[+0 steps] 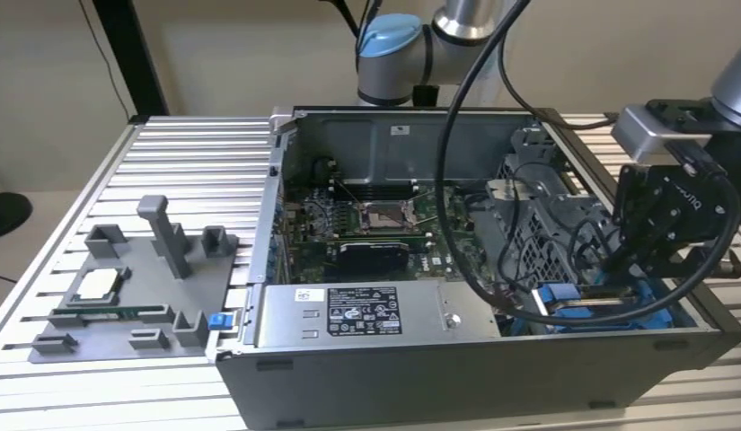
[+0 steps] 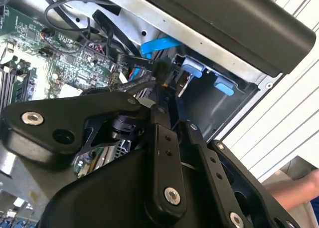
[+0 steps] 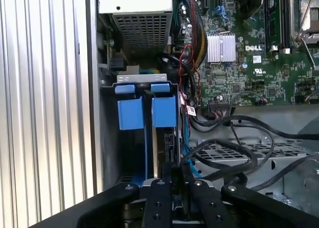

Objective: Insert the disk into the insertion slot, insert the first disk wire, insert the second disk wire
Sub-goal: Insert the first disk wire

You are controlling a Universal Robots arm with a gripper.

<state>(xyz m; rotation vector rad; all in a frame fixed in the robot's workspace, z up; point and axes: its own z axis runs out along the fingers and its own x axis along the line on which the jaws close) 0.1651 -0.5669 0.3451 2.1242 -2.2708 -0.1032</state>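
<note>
At the exterior view's left, a grey fixture tray (image 1: 143, 289) lies on the slatted aluminium table (image 1: 190, 153). It holds one square processor chip (image 1: 94, 285) and one memory stick (image 1: 107, 312), just beside each other. In the middle stands the open computer case (image 1: 466, 368). It contains one green motherboard (image 1: 301, 247) and, along its near wall, one grey power supply box (image 1: 346, 316) with a white sticker. At the exterior view's right, inside the same case, is the insertion slot (image 1: 652, 319). The disk (image 3: 167, 140) sits in it on edge, under one of two blue tabs (image 3: 130, 113) that stand side by side in the first wrist view. One flat blue cable (image 2: 154, 46) runs past the bay, among several black cables (image 1: 550, 316). The gripper (image 3: 172, 172) hangs over the slot. Its fingers (image 2: 160, 138) are pinched nearly together on a black plug (image 2: 159, 68) at the end of a black wire, right at the disk's end.
</note>
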